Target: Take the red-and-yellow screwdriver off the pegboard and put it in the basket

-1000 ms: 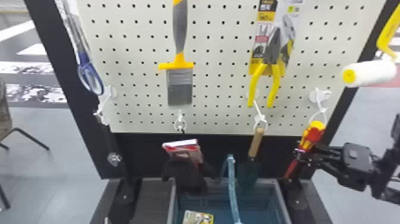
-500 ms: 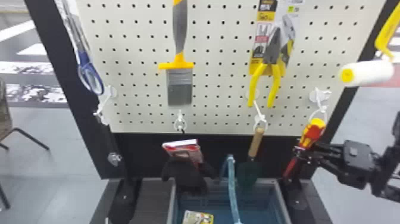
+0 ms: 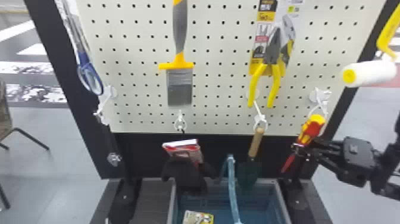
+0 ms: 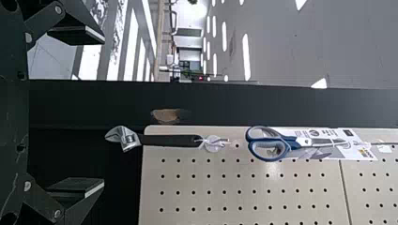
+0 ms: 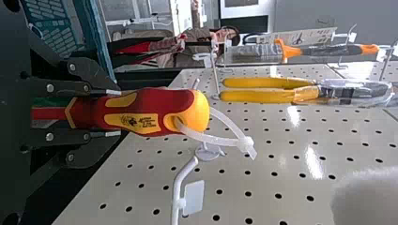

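Note:
At the lower right of the pegboard (image 3: 220,98) my right gripper (image 3: 303,144) is shut on the red-and-yellow screwdriver (image 3: 312,128), whose red shaft slants down to the left. From close up, my right gripper (image 5: 110,112) has a finger on each side of the handle of the screwdriver (image 5: 155,112). A white tie loops through the handle's yellow end, close to a white hook (image 5: 206,151). The basket (image 3: 282,198) stands below the board. My left gripper (image 4: 101,112) is open, its fingers wide apart with nothing between them, facing the board's left side.
Pliers (image 3: 275,68), a brush (image 3: 179,83), scissors (image 3: 89,74) and a white roller (image 3: 369,73) hang around the board. A trowel (image 3: 255,146), a blue strap (image 3: 232,184) and black gloves (image 3: 186,172) hang over or near the basket. A wrench (image 4: 124,138) hangs at the left.
The right gripper and the screwdriver have shifted very slightly left and up in the head view. Everything on the board otherwise hangs as before.

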Robot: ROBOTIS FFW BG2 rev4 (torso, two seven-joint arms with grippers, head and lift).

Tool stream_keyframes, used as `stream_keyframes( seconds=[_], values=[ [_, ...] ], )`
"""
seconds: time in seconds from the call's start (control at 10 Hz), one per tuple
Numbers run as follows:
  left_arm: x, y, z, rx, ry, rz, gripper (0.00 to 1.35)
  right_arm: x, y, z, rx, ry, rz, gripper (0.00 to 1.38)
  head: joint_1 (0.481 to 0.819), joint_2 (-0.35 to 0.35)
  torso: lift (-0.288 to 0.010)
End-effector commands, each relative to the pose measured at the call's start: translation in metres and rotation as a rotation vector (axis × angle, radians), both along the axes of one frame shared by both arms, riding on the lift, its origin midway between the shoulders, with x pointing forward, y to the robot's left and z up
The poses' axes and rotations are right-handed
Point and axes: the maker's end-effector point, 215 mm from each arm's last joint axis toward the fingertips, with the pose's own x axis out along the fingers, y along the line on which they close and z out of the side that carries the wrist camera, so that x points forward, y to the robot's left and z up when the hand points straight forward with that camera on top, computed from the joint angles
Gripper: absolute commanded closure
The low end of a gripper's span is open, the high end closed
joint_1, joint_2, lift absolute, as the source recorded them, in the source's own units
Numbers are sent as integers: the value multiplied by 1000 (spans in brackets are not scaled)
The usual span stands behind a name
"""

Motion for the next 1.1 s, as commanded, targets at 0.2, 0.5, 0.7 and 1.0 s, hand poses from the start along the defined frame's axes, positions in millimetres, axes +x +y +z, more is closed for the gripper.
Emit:
stream_keyframes(
  seconds=[0.2,0.5,0.7,1.0],
  values=[
    [0,0,-1,-2,2,2,219,-14,13,-6,41,20,2,1104,549,0,-100],
    [1,0,0,0,0,1,219,-15,19,-22,86,51,-12,1104,549,0,-100],
    [1,0,-1,0,1,1,219,-17,21,-39,141,83,-38,1104,549,0,-100],
    [1,-1,-1,-1,1,0,219,-20,31,-69,221,149,-51,1104,549,0,-100]
  ],
)
